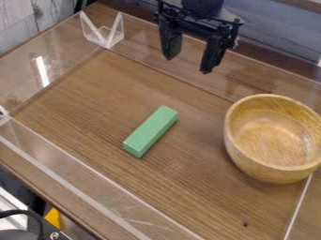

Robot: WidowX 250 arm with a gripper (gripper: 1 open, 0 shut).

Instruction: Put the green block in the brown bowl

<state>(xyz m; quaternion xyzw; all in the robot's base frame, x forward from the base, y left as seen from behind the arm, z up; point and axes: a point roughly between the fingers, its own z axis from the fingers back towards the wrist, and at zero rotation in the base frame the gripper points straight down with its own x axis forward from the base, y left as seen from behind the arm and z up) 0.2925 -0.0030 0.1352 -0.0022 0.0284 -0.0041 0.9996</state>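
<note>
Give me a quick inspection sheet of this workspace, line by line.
Surface: wooden tabletop inside clear plastic walls.
Job's things: green block lying flat mid-table; brown bowl to its right, upright, empty, apart from the block.
Clutter: nothing seen.
Grippers: pincer open, pointing down, above the far side of the table, holding nothing.
Cables: dark cables at the near left corner, outside the wall.
Surroundings: clear folded plastic piece at the back.

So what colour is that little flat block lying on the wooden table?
Bright green: the small flat rectangular block, clearest in the camera view.
</note>
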